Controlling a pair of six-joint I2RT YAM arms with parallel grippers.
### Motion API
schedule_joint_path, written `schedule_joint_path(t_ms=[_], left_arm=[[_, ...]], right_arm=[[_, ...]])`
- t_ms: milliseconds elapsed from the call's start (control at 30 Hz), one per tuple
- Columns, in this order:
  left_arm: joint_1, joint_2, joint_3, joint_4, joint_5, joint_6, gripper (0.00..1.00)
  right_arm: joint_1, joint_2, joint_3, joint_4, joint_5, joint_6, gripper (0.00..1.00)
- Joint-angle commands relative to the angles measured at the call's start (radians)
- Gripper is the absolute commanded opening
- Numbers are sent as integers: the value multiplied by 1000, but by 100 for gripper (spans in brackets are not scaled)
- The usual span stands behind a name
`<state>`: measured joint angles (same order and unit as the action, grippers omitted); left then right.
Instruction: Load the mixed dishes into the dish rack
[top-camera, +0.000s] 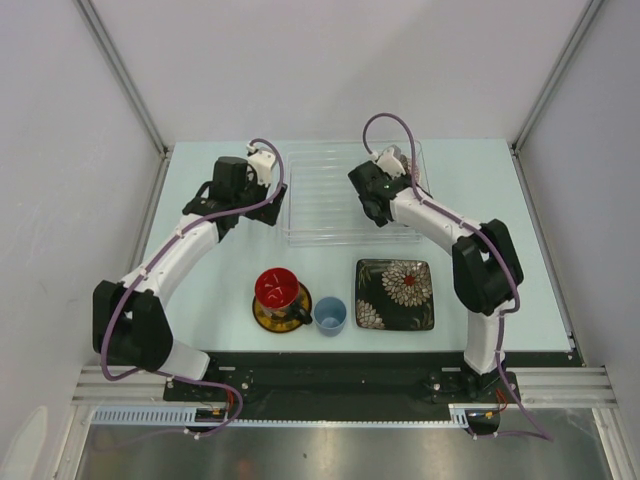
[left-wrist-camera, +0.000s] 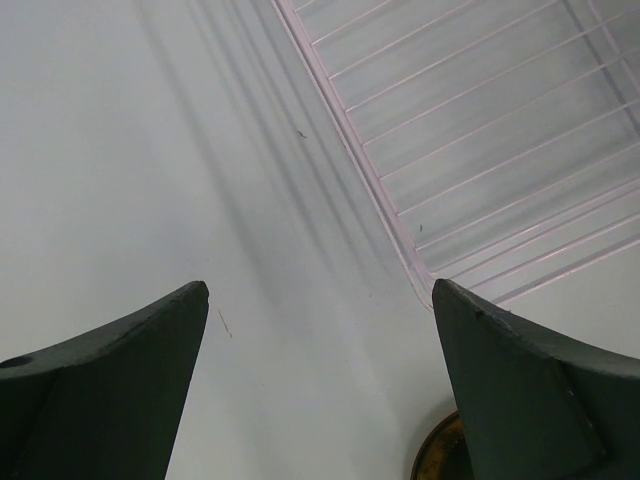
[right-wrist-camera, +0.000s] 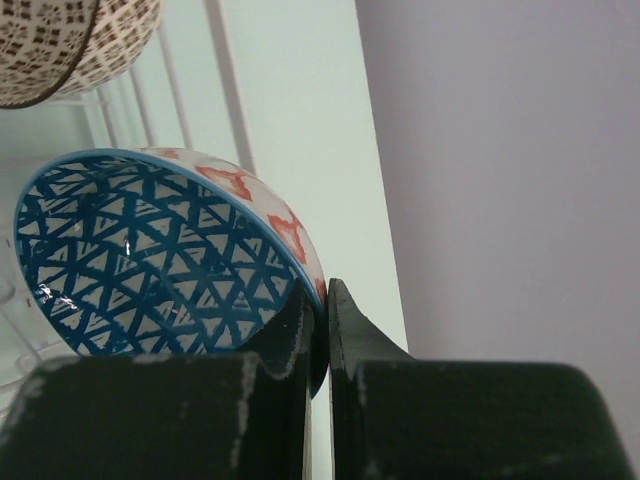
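Note:
My right gripper (right-wrist-camera: 322, 300) is shut on the rim of the blue patterned bowl (right-wrist-camera: 150, 260), holding it tilted over the far right end of the clear dish rack (top-camera: 340, 200). The small brown-white patterned bowl (right-wrist-camera: 70, 40) rests in the rack just beyond it. My left gripper (left-wrist-camera: 320, 300) is open and empty above the table, beside the rack's left near corner (left-wrist-camera: 420, 270). The dark red-lined mug (top-camera: 277, 288) stands on the yellow-brown saucer (top-camera: 262, 318). The light blue cup (top-camera: 330, 315) and the black floral square plate (top-camera: 394, 294) sit to its right.
White walls close in the table on the left, back and right. The back wall is close to the held bowl. The saucer's edge (left-wrist-camera: 440, 455) shows just under my left gripper's right finger (left-wrist-camera: 520, 390).

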<state>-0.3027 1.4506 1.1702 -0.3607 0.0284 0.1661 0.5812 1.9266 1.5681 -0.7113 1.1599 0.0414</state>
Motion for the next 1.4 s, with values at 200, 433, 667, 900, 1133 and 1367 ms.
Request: schedule_joint_path(t_ms=[200, 433, 667, 900, 1133, 1367], left_arm=[[4, -52, -9, 34, -10, 7, 100], [4, -59, -10, 42, -18, 16, 100], [4, -53, -4, 43, -13, 13, 100], [4, -56, -4, 43, -12, 10, 100], [4, -58, 22, 34, -25, 29, 100], [4, -61, 78, 31, -70, 72, 100]], right_arm=[[5, 54, -22, 29, 4, 55, 0], [8, 91, -20, -8, -11, 94, 0], [15, 89, -34, -66, -55, 163, 45], [28, 29, -23, -102, -69, 187, 51], [46, -173, 23, -238, -183, 265, 100], [-17, -522, -110, -301, -481, 443, 100]])
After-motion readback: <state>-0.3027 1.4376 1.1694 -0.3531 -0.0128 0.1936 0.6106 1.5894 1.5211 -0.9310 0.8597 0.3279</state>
